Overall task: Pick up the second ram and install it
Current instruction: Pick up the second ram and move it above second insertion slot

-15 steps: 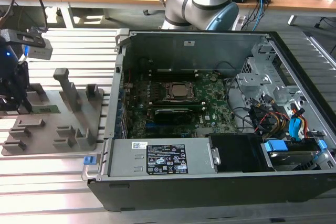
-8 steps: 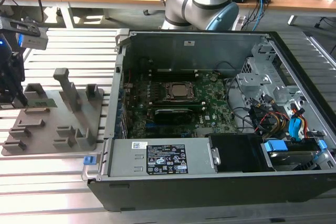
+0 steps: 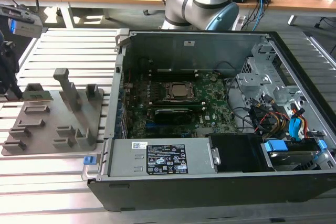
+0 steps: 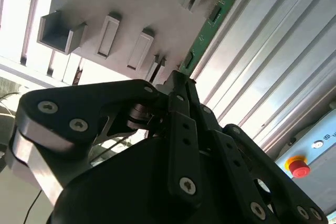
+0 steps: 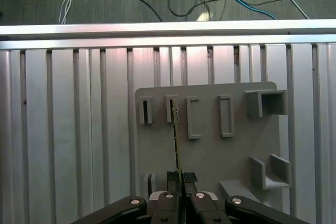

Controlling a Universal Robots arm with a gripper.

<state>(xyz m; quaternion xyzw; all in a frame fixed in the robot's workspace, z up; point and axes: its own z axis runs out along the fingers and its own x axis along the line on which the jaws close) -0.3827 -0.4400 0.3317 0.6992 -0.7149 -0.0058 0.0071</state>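
The second ram (image 3: 39,96) is a thin green stick held on edge in the air above the grey holder plate (image 3: 50,132), on the exterior view's left. My gripper (image 3: 12,91) sits at its end, at the far left edge of that view. In both wrist views the black fingers are closed on the stick. The second wrist view shows my gripper (image 4: 178,77) pinching one end, and the second ram (image 4: 207,30) runs away from it along the plate's edge. In the first wrist view my gripper (image 5: 180,178) holds the second ram (image 5: 176,140) edge-on, in line with a slot (image 5: 171,109).
An open computer case (image 3: 210,177) lies on the exterior view's right, with its green motherboard (image 3: 210,111) exposed. The holder plate (image 5: 226,156) carries several raised slots and blocks. The slatted aluminium table (image 3: 52,182) surrounds both. A red stop button (image 4: 299,167) is nearby.
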